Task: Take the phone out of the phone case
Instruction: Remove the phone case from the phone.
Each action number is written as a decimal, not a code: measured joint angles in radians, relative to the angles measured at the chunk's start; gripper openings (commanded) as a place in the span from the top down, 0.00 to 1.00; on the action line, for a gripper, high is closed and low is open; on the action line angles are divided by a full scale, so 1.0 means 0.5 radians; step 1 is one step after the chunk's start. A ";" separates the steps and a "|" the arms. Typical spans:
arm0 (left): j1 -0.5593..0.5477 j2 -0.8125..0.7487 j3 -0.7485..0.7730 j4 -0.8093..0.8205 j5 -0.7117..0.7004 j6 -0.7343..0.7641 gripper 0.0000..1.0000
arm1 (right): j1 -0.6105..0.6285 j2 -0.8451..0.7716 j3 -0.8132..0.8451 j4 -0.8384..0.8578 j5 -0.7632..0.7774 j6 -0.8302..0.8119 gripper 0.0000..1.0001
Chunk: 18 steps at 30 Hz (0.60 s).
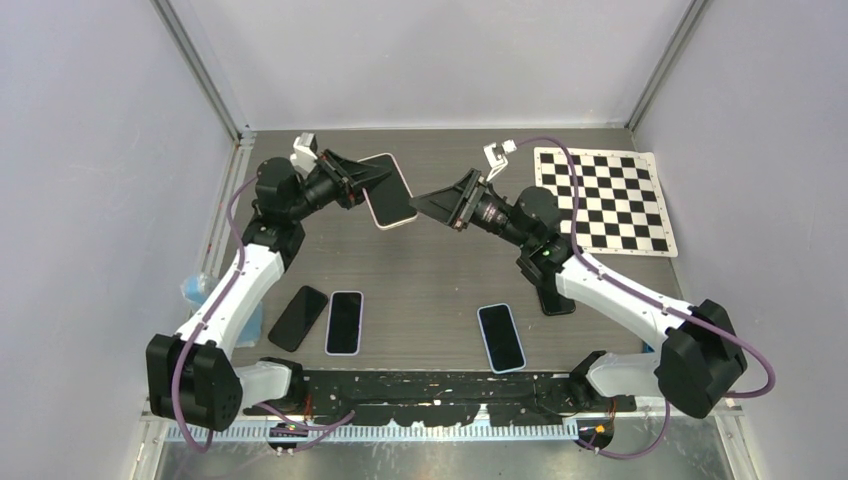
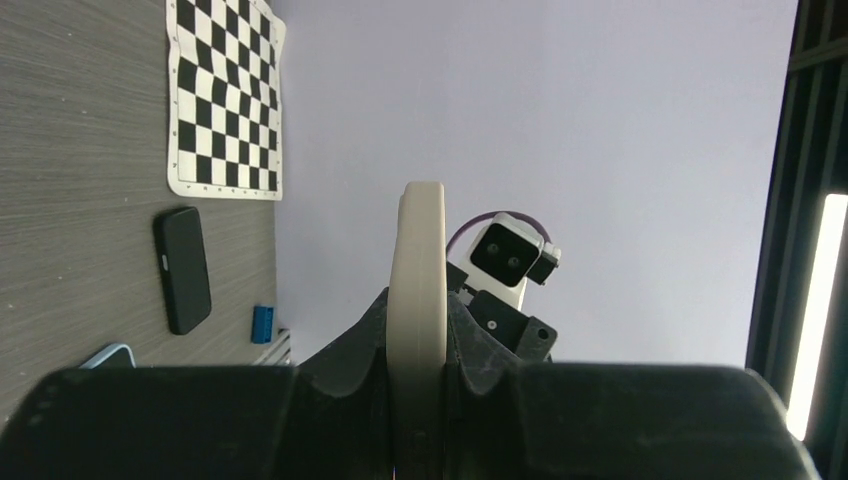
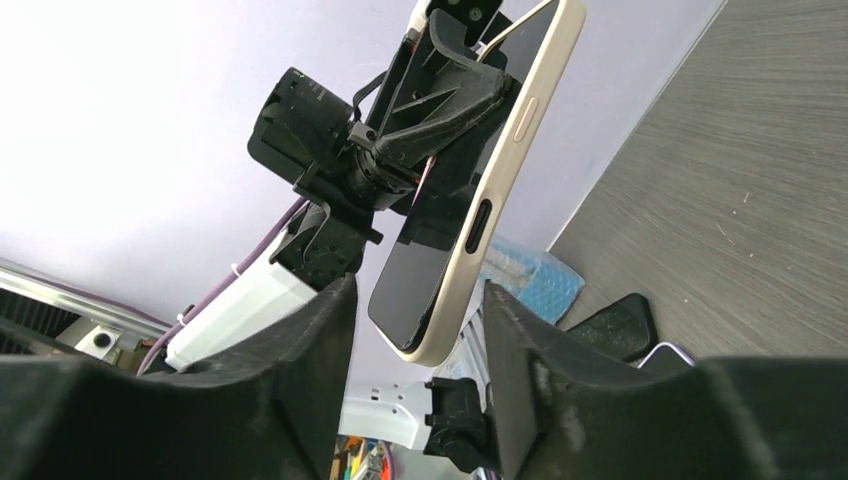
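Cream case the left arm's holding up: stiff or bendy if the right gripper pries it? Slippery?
Probably soft-ish: the case has rounded matte edges and moulded button bumps, so its lip should flex. The matte side likely grips well. It sits straight in the left gripper, so with the phone inside it's likely rigid.

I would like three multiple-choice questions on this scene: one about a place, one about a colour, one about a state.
1. Where on the table is the checkerboard mat? A. far right B. near left C. centre
2. What colour is the lifted phone case? A. red B. cream C. green
3. How are the right fingers? A. shut on the phone case B. open C. out of view

Answers: 1 A, the top view shows it at the far right corner. 2 B, its edge looks cream in both wrist views. 3 B, they stand apart, touching nothing.
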 measured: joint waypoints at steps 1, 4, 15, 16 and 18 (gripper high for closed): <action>0.000 -0.004 -0.001 -0.008 -0.014 -0.024 1.00 | 0.004 0.006 0.011 0.001 0.008 0.013 0.53; 0.000 -0.020 -0.028 -0.005 -0.063 -0.108 1.00 | 0.013 0.055 0.042 0.018 0.005 0.028 0.57; 0.000 -0.086 -0.188 -0.004 -0.256 -0.372 1.00 | 0.034 0.203 0.033 0.249 -0.024 0.178 0.45; 0.000 -0.090 -0.188 -0.005 -0.272 -0.385 1.00 | 0.034 0.210 0.030 0.275 -0.024 0.190 0.45; 0.000 -0.099 -0.188 -0.005 -0.303 -0.405 1.00 | 0.034 0.227 0.029 0.319 -0.025 0.207 0.46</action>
